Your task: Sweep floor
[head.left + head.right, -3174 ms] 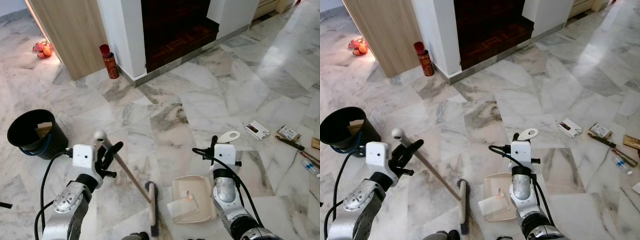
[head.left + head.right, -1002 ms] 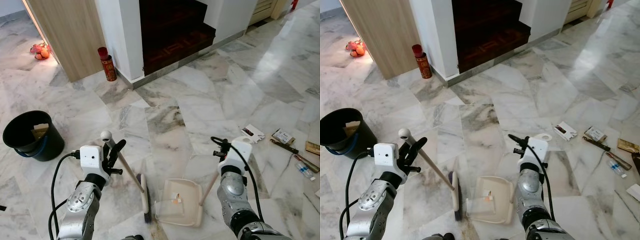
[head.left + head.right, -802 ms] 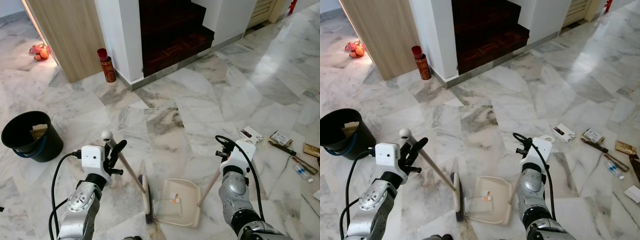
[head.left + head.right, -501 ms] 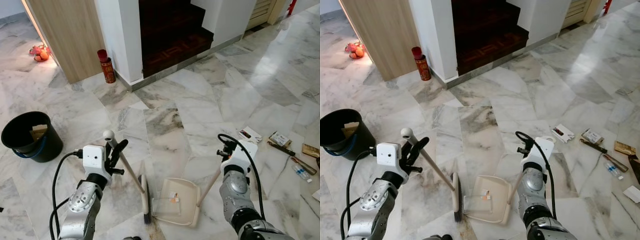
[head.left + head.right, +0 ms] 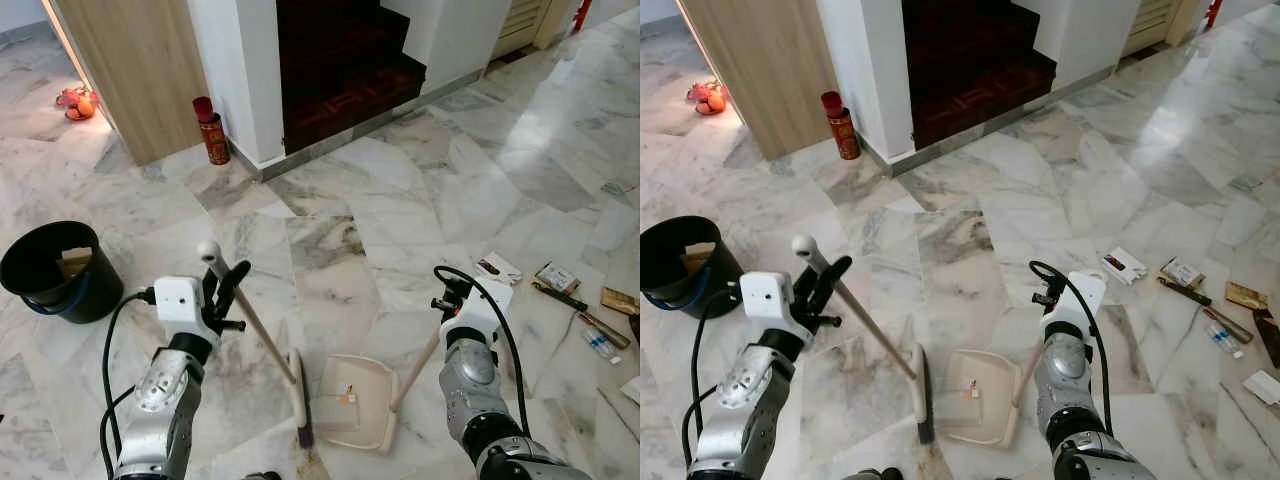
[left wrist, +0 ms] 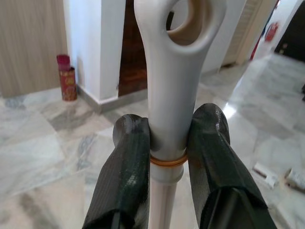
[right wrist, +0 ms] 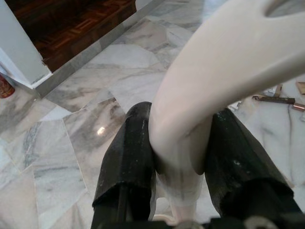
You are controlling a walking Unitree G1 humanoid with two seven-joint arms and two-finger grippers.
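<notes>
My left gripper (image 5: pixel 236 278) is shut on the top of a white-handled broom (image 5: pixel 262 334). The broom's stick slants down to the right, and its dark brush head (image 5: pixel 301 405) rests on the marble floor against the open side of a cream dustpan (image 5: pixel 383 420). Small scraps (image 5: pixel 346 396) lie inside the pan. My right gripper (image 5: pixel 447 301) is shut on the pan's long cream handle (image 5: pixel 417 366), which leans up to the right. In the left wrist view both black fingers (image 6: pixel 127 177) clamp the broom grip; in the right wrist view the fingers (image 7: pixel 127 164) clamp the pan handle.
A black bucket (image 5: pixel 46 270) stands on the floor at the left. A red can (image 5: pixel 210 130) stands by the white wall corner, beside dark wooden steps (image 5: pixel 345 70). Several packets and wrappers (image 5: pixel 497 268) lie scattered on the floor at the right.
The broom head has slid right, up to the dustpan's mouth, and my left gripper has shifted a little left. The pan handle leans to the right instead of standing upright.
</notes>
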